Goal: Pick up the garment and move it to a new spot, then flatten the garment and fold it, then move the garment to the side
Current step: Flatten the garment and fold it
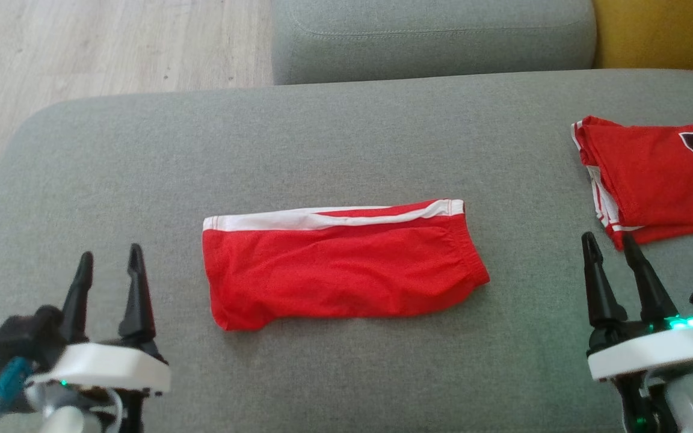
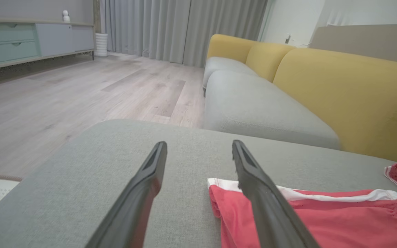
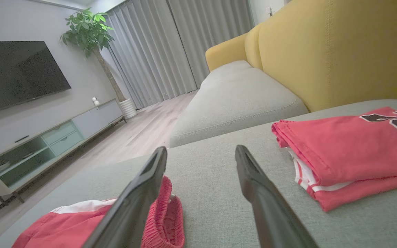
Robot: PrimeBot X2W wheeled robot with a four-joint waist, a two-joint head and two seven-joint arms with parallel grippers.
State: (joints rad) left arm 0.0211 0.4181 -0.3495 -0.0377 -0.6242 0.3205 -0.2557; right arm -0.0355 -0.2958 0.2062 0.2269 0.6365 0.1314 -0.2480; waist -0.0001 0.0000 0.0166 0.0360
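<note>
The garment is a pair of red shorts with a white stripe along its far edge, folded lengthwise and lying flat in the middle of the grey cushion. It also shows in the left wrist view as the garment and in the right wrist view as the garment. My left gripper is open, near the front edge, left of the shorts and apart from them. My right gripper is open at the right, between the shorts and a folded jersey. Both hold nothing.
A folded red jersey with black numbers lies at the cushion's right edge, close to my right fingers. Beyond the cushion is another grey seat with a yellow backrest. Wooden floor lies to the far left.
</note>
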